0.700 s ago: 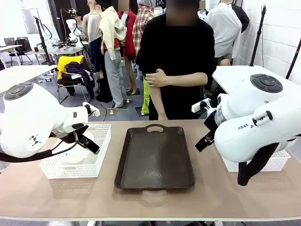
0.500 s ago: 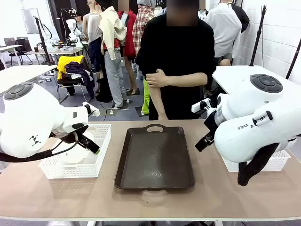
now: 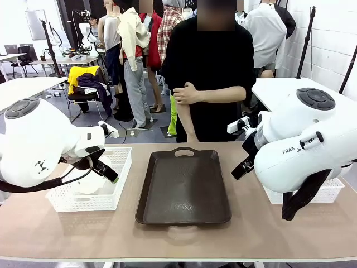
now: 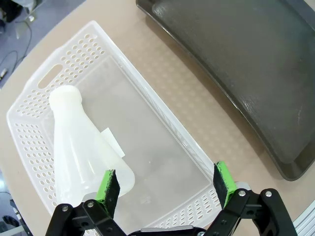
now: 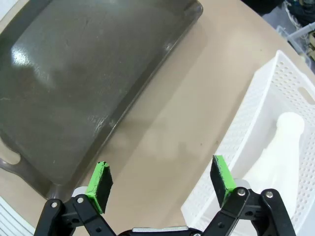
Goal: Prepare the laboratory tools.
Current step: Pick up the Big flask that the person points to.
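Observation:
One frosted white flask (image 4: 78, 142) lies on its side in the left white mesh basket (image 4: 162, 132), neck pointing away from me. My left gripper (image 4: 167, 182) hovers open above that basket's near end, one green pad over the flask's base; it also shows in the front view (image 3: 106, 169). A second flask (image 5: 283, 157) lies in the right white basket (image 5: 256, 118). My right gripper (image 5: 160, 179) is open above bare table between the tray and that basket, holding nothing.
A dark brown handled tray (image 3: 184, 187) lies in the middle of the table with nothing on it. A person in black stands at the far side, arms folded. The baskets (image 3: 117, 184) (image 3: 329, 192) flank the tray.

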Controlling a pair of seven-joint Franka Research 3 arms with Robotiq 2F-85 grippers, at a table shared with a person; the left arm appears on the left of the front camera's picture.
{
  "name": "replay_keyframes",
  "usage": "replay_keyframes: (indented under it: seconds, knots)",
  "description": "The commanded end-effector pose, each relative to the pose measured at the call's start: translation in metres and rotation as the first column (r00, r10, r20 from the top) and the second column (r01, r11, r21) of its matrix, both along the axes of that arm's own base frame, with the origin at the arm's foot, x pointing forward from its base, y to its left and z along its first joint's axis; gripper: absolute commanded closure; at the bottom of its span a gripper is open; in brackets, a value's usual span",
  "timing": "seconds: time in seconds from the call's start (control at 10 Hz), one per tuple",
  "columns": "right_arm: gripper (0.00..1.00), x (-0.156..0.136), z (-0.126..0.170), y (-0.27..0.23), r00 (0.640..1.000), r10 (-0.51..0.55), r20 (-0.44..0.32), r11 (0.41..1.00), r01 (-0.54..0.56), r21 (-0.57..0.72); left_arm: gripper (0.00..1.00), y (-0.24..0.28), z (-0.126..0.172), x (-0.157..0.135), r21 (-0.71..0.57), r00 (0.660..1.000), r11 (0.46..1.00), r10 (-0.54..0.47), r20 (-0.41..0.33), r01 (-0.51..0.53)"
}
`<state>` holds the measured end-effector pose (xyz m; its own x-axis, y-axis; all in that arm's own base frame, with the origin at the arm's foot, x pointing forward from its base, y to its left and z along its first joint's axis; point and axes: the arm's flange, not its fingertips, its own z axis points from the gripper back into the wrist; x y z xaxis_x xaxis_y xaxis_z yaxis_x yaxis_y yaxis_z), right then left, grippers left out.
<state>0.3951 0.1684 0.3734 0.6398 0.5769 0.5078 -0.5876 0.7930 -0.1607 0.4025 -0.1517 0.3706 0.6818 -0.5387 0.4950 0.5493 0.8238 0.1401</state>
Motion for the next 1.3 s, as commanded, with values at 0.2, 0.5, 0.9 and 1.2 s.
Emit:
replay_keyframes:
  seconds: [0.2,0.5,0.9,1.2]
  knots:
    - [0.0,0.0,0.0,0.0,1.0,0.0,0.0,1.0,0.0,0.001,0.0,0.001,0.0,0.0,-0.001,1.0,1.0,0.002,0.001,-0.002]
    - [0.0,0.0,0.0,0.0,1.0,0.0,0.0,1.0,0.0,0.001,0.0,0.001,0.0,0.0,-0.001,1.0,1.0,0.002,0.001,-0.002]
    - [0.0,-0.001,0.012,0.0,1.0,-0.009,-0.004,1.0,0.009,-0.002,0.0,0.009,0.012,-0.003,-0.046,1.0,0.999,0.003,0.0,-0.003]
    - [0.0,-0.016,0.067,-0.011,0.999,0.027,-0.03,0.994,-0.023,0.108,0.0,0.035,0.056,-0.012,-0.195,0.999,0.98,-0.036,-0.005,0.034]
